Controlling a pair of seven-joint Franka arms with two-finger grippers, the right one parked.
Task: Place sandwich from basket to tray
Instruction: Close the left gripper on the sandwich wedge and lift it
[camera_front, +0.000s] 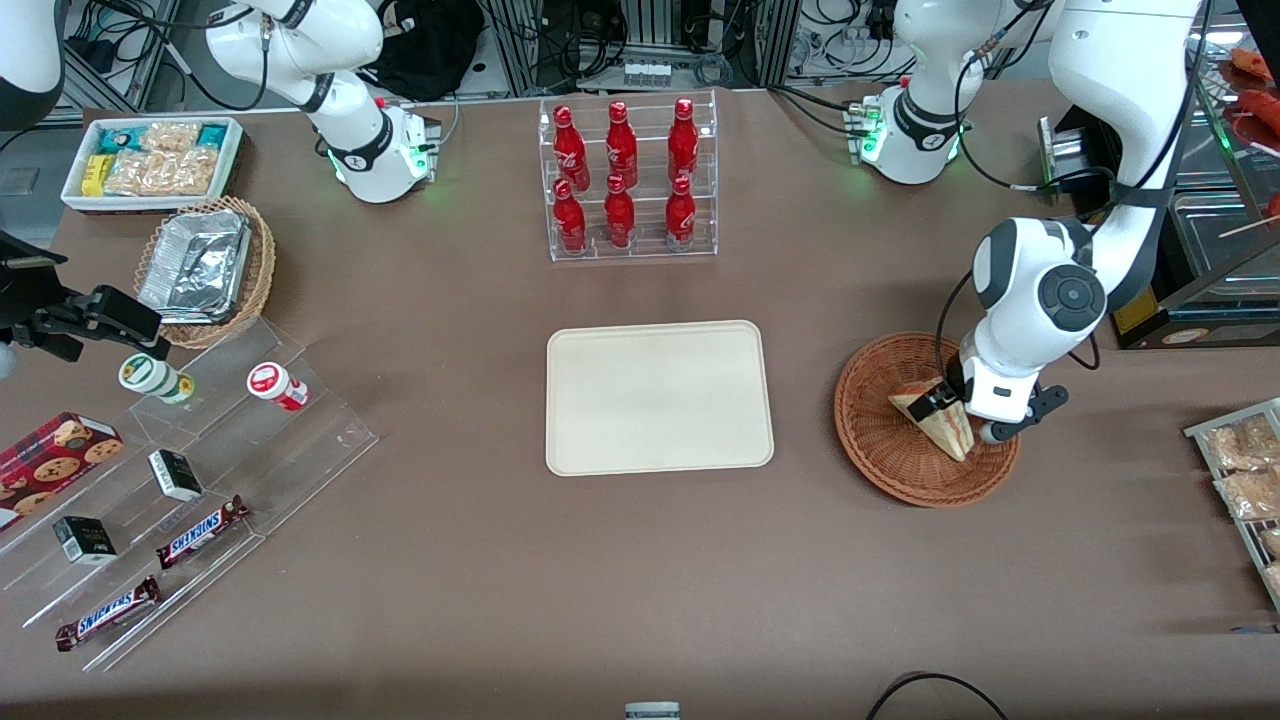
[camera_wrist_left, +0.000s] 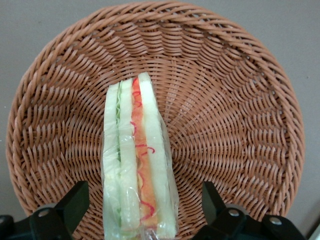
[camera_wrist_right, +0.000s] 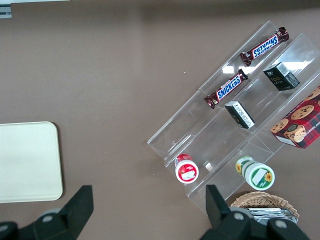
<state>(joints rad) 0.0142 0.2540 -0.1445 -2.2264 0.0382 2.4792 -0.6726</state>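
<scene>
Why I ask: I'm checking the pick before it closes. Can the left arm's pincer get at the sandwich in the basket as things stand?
Probably yes. The pincer is open above the sandwich in the basket; nothing lies between them.

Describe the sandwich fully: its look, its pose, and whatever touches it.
The sandwich is a wedge of white bread with layers of green and red-orange filling showing along its cut side, sealed in clear film. It lies in the woven basket, resting on the weave. The gripper is still above it, open, neither finger pressing it. Nothing else touches it.
</scene>
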